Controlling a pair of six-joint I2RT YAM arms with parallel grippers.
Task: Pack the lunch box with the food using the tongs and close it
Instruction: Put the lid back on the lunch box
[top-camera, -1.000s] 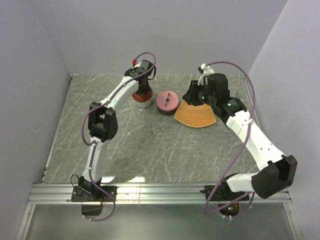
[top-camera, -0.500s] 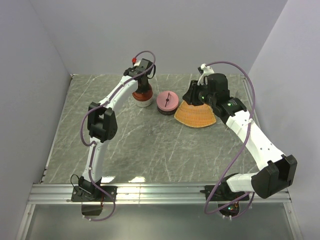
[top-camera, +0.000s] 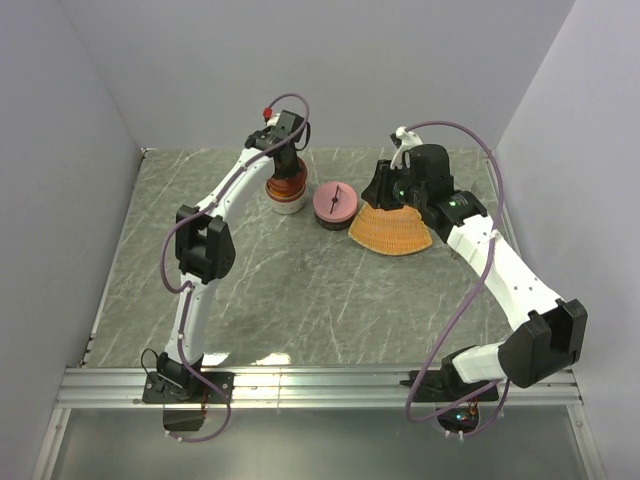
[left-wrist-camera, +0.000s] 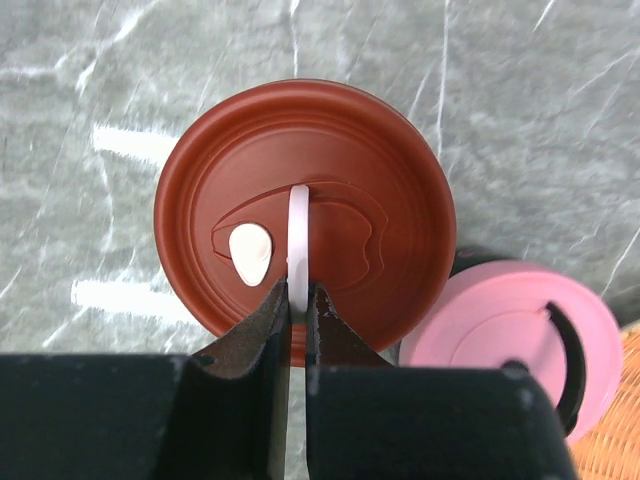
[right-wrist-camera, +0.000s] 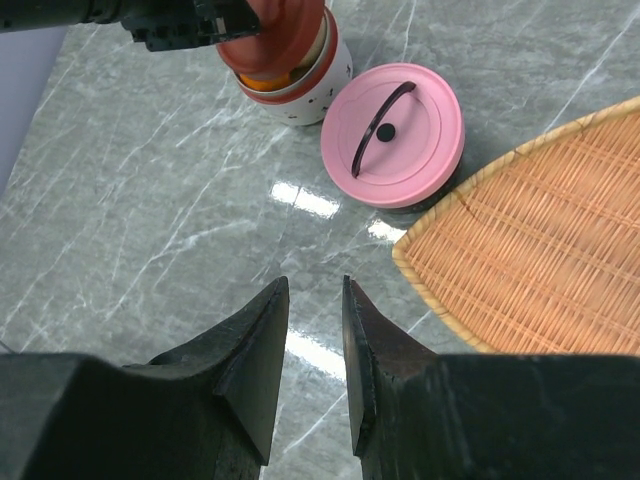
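The lunch box (top-camera: 287, 203) is a white round pot at the back of the table. Its red-brown lid (left-wrist-camera: 350, 170) hangs just above the rim in the right wrist view. My left gripper (left-wrist-camera: 298, 296) is shut on the lid's thin white handle (left-wrist-camera: 297, 225). Orange food (right-wrist-camera: 262, 72) shows inside the pot under the lifted lid (right-wrist-camera: 285, 25). My right gripper (right-wrist-camera: 313, 287) hovers over bare table beside the tray, open with a narrow gap and nothing between its fingers. The tongs are out of view.
A second pot with a pink lid (top-camera: 335, 202) stands right of the lunch box, touching the orange woven tray (top-camera: 392, 230), which shows no food on it. The pink lid (right-wrist-camera: 393, 120) has a black handle. Walls close the table at the back and on both sides.
My left gripper has risen a little, taking the red-brown lid up off the white pot. My right arm has shifted slightly left and back.
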